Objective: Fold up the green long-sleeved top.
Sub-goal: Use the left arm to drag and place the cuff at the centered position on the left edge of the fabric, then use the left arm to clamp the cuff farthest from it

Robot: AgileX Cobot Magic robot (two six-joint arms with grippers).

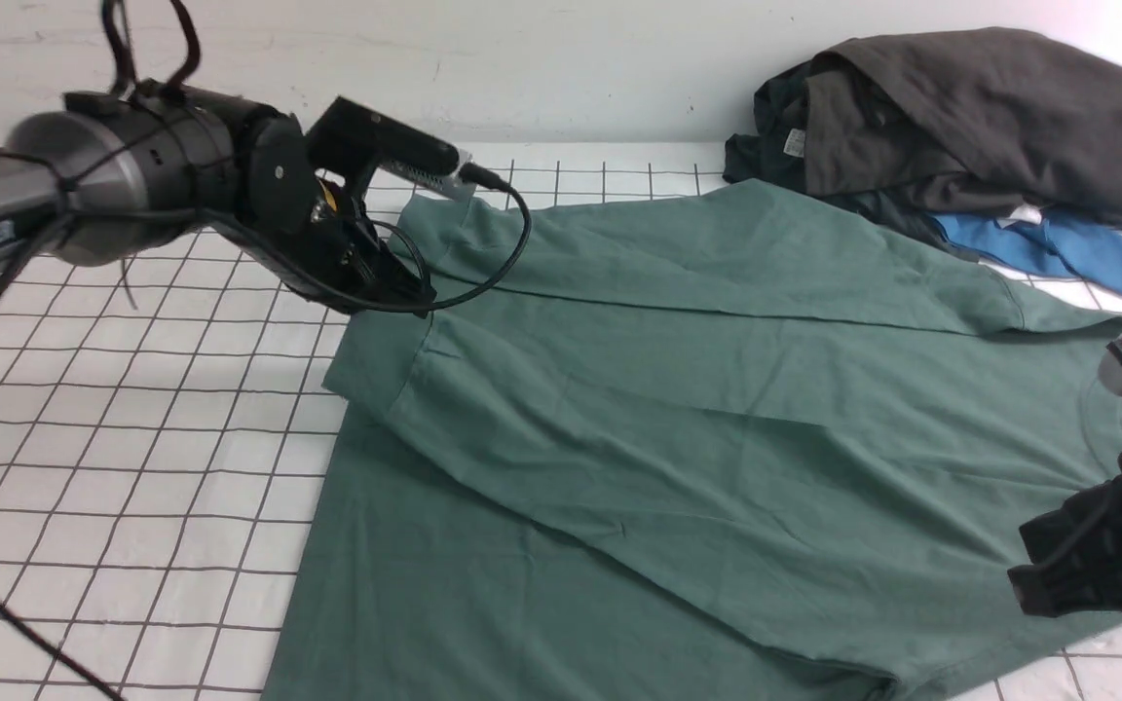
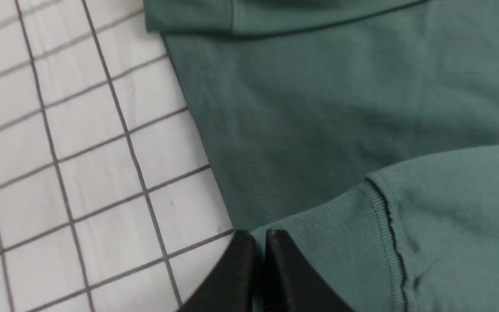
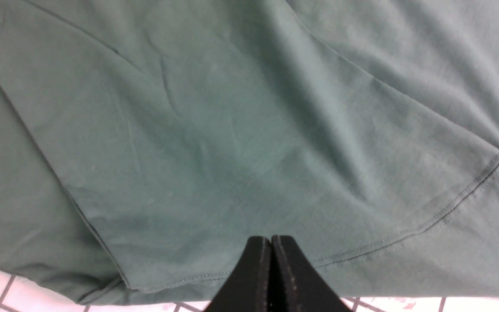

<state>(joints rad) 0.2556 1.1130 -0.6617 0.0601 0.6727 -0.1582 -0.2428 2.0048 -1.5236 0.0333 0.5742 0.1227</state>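
White black-gridded tabletop (image 1: 132, 438) below; left gripper (image 2: 260, 236) pinched nearly together at ribbed cuff (image 2: 327, 242), grip on cloth unclear; right gripper (image 3: 271, 240) closed over green cloth. Large dark-green long-sleeved knit top (image 1: 668, 389) spread across frame centre; dark grey clothes pile (image 1: 990, 117) upper right.

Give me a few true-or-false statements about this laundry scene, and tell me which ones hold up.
1. The green long-sleeved top lies spread on a white gridded table. True.
2. One sleeve is folded across the body, its ribbed cuff right by the left gripper. True.
3. The right gripper has its jaws wide open. False: they are pressed together, near the top's edge.
4. The clothes pile behind the top includes a red garment. False: it is dark grey clothes with a blue garment.
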